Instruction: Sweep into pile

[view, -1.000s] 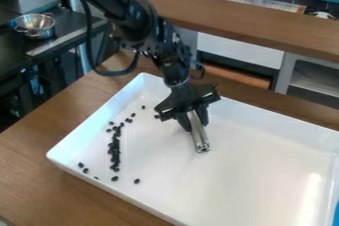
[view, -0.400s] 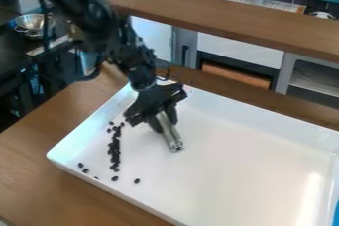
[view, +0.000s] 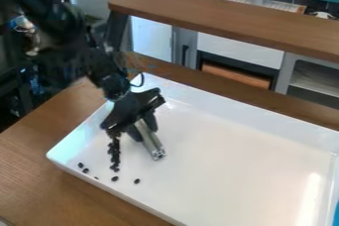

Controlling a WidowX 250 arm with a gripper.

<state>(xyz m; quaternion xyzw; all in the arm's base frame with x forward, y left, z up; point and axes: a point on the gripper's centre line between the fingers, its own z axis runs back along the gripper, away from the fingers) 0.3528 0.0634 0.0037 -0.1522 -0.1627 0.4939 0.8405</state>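
Evidently, the black two-finger claw [view: 144, 130] is gripping a stiff silver metal bar [view: 153, 145] by its upper end.
Small dark oval beans [view: 115, 156] are lying toward nine o'clock in the white rectangular tray [view: 265, 121] — likely light, hard, rolling easily.

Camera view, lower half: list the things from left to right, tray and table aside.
Three stray dark beans → the dense line of dark beans → the silver bar → the blue thing at the right edge.

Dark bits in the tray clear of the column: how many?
5 dark bits visible: three slanting at left in the tray, one just below the column, one right of that. More may be hidden behind the gripper.
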